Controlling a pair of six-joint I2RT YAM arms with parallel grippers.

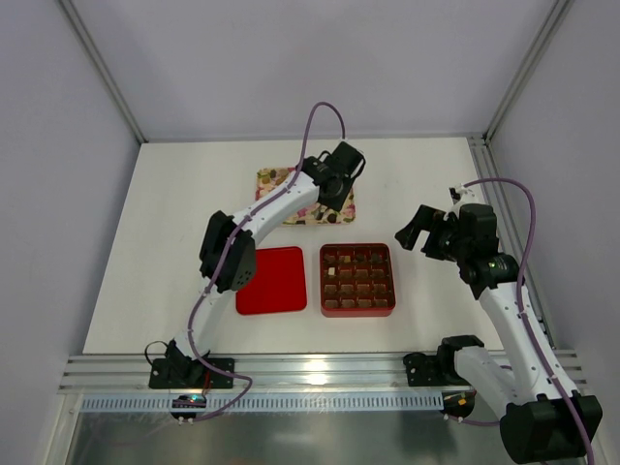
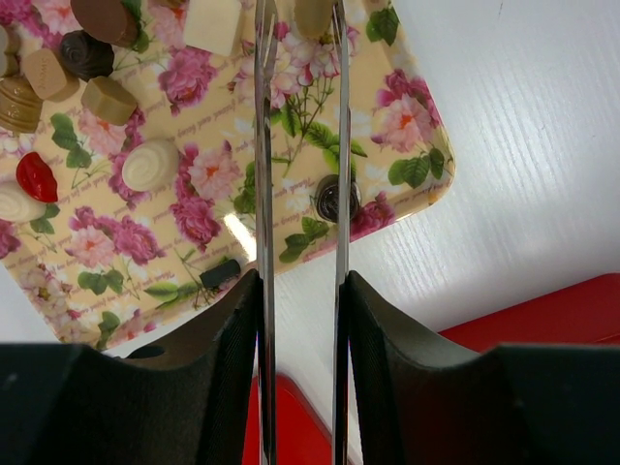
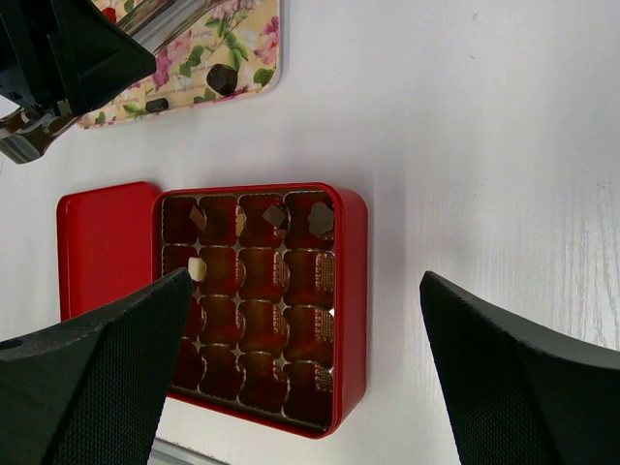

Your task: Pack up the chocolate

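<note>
Top view: the left gripper point(image 1: 331, 199) hangs over the right half of the flowered tray point(image 1: 276, 179), which lies at 11 o'clock from the red box point(image 1: 392, 281). The red lid point(image 1: 271, 281) lies flat at 9 o'clock of the box, just beside it on the white table point(image 1: 145, 252). Left wrist view: two thin metal fingers point(image 2: 263, 145) run parallel with a narrow gap. Their tips are cut off at the frame's top edge, where a tan piece point(image 2: 315, 12) shows between them; cannot tell whether it is pinched. Most of the chocolate point(image 2: 150, 163) lies loose on the tray, toward its 10 o'clock side: dark, tan, pale and one red piece. One dark piece point(image 2: 336, 199) sits near the tray's 5 o'clock corner, partly hidden behind the right-hand finger. The right gripper point(image 1: 417, 235) hovers at 2 o'clock of the box, jaws wide, holding nothing. Right wrist view: the gridded insert point(image 3: 262, 329) carries a few pieces in its far row and one pale piece point(image 3: 197, 268) in the second row, lid side.
</note>
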